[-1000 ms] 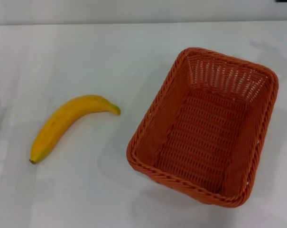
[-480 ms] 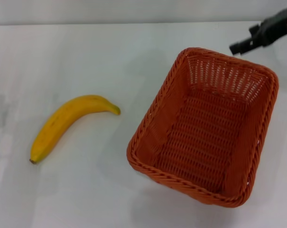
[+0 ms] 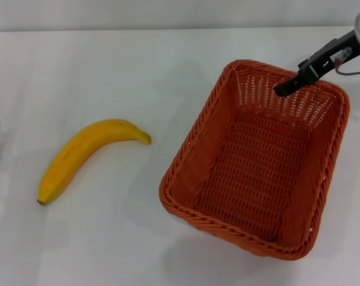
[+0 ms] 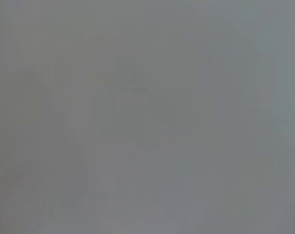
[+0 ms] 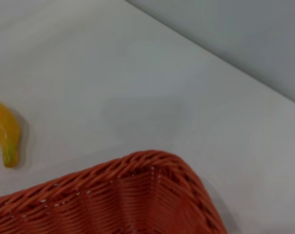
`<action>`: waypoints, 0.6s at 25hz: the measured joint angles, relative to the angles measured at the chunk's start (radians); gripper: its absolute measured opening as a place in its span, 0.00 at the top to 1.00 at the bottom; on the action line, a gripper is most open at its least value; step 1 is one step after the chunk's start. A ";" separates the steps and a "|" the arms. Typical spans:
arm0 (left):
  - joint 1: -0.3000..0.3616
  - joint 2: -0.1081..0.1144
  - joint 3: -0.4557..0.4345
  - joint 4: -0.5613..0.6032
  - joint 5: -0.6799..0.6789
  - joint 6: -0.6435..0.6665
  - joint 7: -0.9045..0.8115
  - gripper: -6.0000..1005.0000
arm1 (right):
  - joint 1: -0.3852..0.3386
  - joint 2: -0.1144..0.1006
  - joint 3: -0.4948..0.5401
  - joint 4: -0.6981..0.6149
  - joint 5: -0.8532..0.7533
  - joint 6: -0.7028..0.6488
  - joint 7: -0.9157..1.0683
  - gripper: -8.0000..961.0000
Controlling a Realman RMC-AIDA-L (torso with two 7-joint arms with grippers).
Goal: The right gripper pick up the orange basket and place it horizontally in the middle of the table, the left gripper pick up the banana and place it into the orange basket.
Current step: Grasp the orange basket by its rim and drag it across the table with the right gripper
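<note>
The orange basket [image 3: 257, 161] stands on the table [image 3: 108, 65] at the robot's right, turned at an angle; it looks light and stiff, and its braided rim seems the best place for a grip; the banana [image 3: 84, 156] lies well apart at the left; the right gripper [image 3: 285, 89] hangs over the far rim, whether open or closed one cannot tell; the left gripper is not seen.
</note>
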 joint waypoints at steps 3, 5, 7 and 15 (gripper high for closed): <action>-0.001 0.001 0.000 -0.003 0.000 0.000 0.000 0.11 | 0.017 -0.002 -0.004 0.053 -0.006 -0.028 0.000 0.13; -0.003 0.001 0.000 -0.004 0.000 0.000 0.000 0.11 | 0.021 -0.002 -0.005 0.064 -0.011 -0.035 0.001 0.13; -0.005 0.002 0.000 -0.004 0.001 0.000 0.000 0.11 | 0.026 0.001 -0.005 0.078 -0.024 -0.045 0.001 0.13; -0.002 0.002 0.000 -0.017 0.000 0.000 0.001 0.11 | 0.045 -0.006 -0.005 0.129 -0.061 -0.059 0.018 0.27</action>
